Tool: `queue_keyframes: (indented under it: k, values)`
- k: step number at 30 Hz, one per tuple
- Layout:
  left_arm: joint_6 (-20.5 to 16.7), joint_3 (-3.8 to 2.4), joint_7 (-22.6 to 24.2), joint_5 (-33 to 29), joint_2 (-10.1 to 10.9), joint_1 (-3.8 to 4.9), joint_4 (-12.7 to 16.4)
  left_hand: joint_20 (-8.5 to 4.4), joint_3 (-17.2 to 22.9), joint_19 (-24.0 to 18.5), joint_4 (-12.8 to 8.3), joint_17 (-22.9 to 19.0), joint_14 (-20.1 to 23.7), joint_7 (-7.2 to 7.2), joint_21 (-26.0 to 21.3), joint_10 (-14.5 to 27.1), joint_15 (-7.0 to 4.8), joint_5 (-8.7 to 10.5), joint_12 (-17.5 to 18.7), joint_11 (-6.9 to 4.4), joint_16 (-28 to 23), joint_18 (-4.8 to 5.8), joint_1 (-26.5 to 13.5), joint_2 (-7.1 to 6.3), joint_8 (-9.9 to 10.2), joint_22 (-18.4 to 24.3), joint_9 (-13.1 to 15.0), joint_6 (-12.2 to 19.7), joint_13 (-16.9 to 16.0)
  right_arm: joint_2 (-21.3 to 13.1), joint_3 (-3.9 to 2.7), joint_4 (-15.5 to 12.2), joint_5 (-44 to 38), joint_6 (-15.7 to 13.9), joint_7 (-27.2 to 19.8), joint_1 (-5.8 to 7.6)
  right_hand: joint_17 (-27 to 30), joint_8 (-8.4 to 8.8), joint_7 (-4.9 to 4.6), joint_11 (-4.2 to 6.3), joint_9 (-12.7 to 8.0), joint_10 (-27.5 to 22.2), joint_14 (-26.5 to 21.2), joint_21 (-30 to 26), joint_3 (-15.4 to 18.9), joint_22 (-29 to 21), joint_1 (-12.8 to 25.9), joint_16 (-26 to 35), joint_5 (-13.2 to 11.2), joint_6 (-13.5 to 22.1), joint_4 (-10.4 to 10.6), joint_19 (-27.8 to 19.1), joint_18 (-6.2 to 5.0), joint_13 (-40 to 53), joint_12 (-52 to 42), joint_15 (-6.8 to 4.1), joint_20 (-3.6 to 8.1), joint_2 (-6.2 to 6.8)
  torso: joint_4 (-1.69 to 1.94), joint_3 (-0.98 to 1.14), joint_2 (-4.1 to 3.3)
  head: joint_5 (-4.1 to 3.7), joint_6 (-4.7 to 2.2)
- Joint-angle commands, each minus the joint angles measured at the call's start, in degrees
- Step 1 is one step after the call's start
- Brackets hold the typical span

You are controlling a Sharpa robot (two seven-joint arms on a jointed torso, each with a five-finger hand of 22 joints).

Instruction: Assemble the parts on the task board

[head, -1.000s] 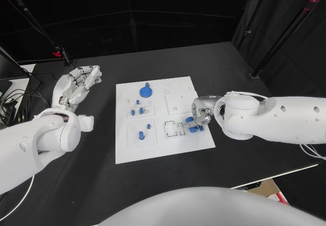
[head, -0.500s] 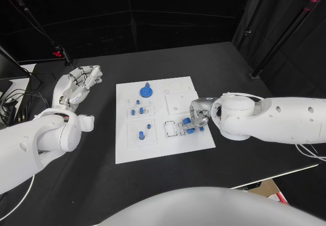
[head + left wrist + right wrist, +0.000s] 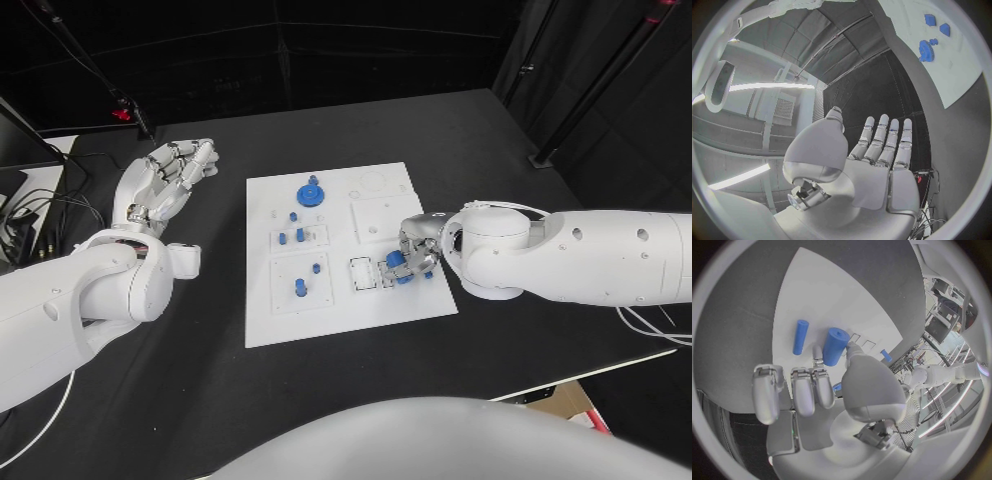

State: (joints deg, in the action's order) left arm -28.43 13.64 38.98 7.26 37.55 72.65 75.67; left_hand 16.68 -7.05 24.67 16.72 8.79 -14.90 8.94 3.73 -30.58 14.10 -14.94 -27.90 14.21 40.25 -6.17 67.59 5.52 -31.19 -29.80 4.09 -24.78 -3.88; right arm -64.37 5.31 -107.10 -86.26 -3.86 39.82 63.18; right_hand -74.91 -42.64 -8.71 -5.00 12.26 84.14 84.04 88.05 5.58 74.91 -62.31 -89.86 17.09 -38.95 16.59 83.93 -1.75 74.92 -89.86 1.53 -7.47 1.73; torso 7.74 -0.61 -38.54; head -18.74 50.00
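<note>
The white task board (image 3: 335, 300) lies mid-table. My right hand (image 3: 415, 246) hovers over its near right part and pinches a short blue cylinder (image 3: 394, 262) between thumb and a finger, next to a rectangular slot frame (image 3: 364, 275). In the right wrist view the blue cylinder (image 3: 834, 346) sits at the thumb tip, and a slim blue rod (image 3: 800, 336) lies on the board beside it. A blue gear (image 3: 310, 193) and small blue pegs (image 3: 290, 237) stand further left on the board. My left hand (image 3: 166, 175) is held open in the air left of the board; its fingers (image 3: 882, 137) are straight.
Cables and a screen edge (image 3: 26, 215) crowd the table's left rim. A black stand foot (image 3: 544, 158) sits at the far right. The table's front edge (image 3: 606, 370) runs close behind my right arm. The blue gear (image 3: 926, 50) shows on the board in the left wrist view.
My right hand has shifted slightly left over the board, carrying the blue cylinder towards the slot frame. The left hand has not moved.
</note>
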Motion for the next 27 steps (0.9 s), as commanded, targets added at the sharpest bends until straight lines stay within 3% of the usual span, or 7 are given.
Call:
queue_keyframes:
  k: [1,9,13,16,19,21,27]
  values:
    - [0.5,-0.06,4.4,-0.1,0.0,0.09,0.1,-0.03,-0.5,-0.2,0.0,0.0,0.3,7.56,0.3,0.2,0.11,-0.38,-0.3,0.02,0.2,0.56,0.2,0.54,-0.3,0.1,-0.1,0.5,0.1,0.4,0.23,0.3,0.7,1.4,0.2,-0.38,-15.1,0.6,0.07,0.29,-0.6,5.9,6.0,-0.3,-0.3,13.8,-0.9,-0.1,0.4,0.6,0.0,4.5,1.02,15.1,-0.1,-0.52,0.31,-0.28,0.0,-0.02,0.01,0.04,0.0]
    - [0.6,-0.06,4.4,-0.1,0.0,0.08,0.1,-0.03,-0.5,-0.2,0.0,0.0,0.3,7.56,0.3,0.2,0.11,-0.38,-0.3,0.02,0.2,0.56,0.2,0.54,-0.3,0.1,-0.1,0.5,0.1,0.8,0.23,0.6,0.8,0.8,0.2,-0.58,-15.1,1.11,0.0,0.23,-1.0,5.9,6.0,-0.3,-0.4,13.8,-1.9,-0.1,0.8,0.9,0.1,4.5,1.03,15.1,-0.1,-0.47,0.29,-1.18,0.03,-0.01,0.0,-0.06,0.0]
    - [0.6,-0.06,4.4,-0.1,0.1,0.07,0.1,-0.03,-0.5,-0.2,0.0,0.0,0.3,7.56,0.3,0.2,0.11,-0.38,-0.3,0.02,0.2,0.56,0.2,0.54,-0.3,0.1,-0.1,0.5,0.1,0.8,0.23,0.6,1.5,0.3,-0.2,-0.61,-15.1,2.56,-0.17,0.04,-1.9,5.9,6.0,-0.3,-0.4,13.9,-4.0,-0.1,1.1,1.7,-0.1,4.6,1.04,15.1,-0.1,-0.36,0.18,-2.44,0.03,0.0,0.01,-0.07,0.0]
    - [0.6,-0.06,4.4,-0.1,0.1,0.07,0.1,-0.03,-0.5,-0.2,0.0,-0.1,0.3,7.56,0.3,0.2,0.11,-0.43,-0.3,0.02,0.2,0.56,0.2,0.59,-0.3,0.1,-0.1,0.5,0.1,0.7,0.23,0.5,2.8,-0.9,-1.0,-0.62,-15.1,4.02,0.16,0.27,-2.7,5.9,6.0,-0.2,-1.6,13.9,-7.9,-0.1,1.7,1.4,-0.7,4.7,1.08,15.1,-0.1,-0.41,0.2,-4.21,0.04,0.0,-0.01,0.01,0.0]
    - [0.6,-0.06,4.3,-0.1,0.2,0.07,0.1,-0.03,-0.5,-0.2,0.0,-0.1,0.4,7.56,0.3,0.3,0.12,-0.45,-0.3,0.02,0.2,0.56,0.2,0.62,-0.3,0.1,-0.1,0.5,0.1,0.4,0.23,0.3,4.8,-3.1,-2.2,-0.63,-15.1,5.53,0.47,0.57,-3.6,5.9,6.0,-0.2,-2.4,13.9,-10.6,-0.1,2.6,-0.2,-0.8,4.7,1.07,15.1,-0.1,-0.63,0.35,-5.15,0.0,0.01,-0.01,0.11,0.0]
    - [0.7,-0.06,4.3,-0.1,0.2,0.07,0.1,-0.03,-0.5,-0.2,0.0,-0.1,0.4,7.56,0.3,0.3,0.12,-0.45,-0.3,0.02,0.2,0.56,0.2,0.62,-0.3,0.1,-0.1,0.5,0.1,0.0,0.23,0.0,7.0,-5.5,-3.3,-0.63,-15.1,7.98,0.41,0.66,-4.8,5.9,6.0,-0.2,-3.1,13.9,-13.4,-0.1,3.5,-3.1,-0.6,4.7,1.08,15.1,-0.1,-0.64,0.51,-5.81,-0.02,0.01,0.03,0.16,0.0]
    - [0.7,-0.06,4.2,-0.1,0.2,0.05,0.0,-0.03,-0.5,-0.2,0.0,-0.1,0.4,7.56,0.3,0.3,0.12,-0.45,-0.3,0.02,0.2,0.56,0.2,0.62,-0.3,0.1,-0.1,0.5,0.1,-1.1,0.23,-0.5,12.3,-11.1,-6.0,-0.63,-15.1,12.03,0.6,0.76,-6.5,5.9,6.0,-0.2,-4.5,13.9,-17.7,-0.1,3.7,-7.8,-0.8,4.6,1.06,15.1,-0.1,-0.71,0.51,-6.02,-0.03,-0.02,0.03,0.17,0.0]
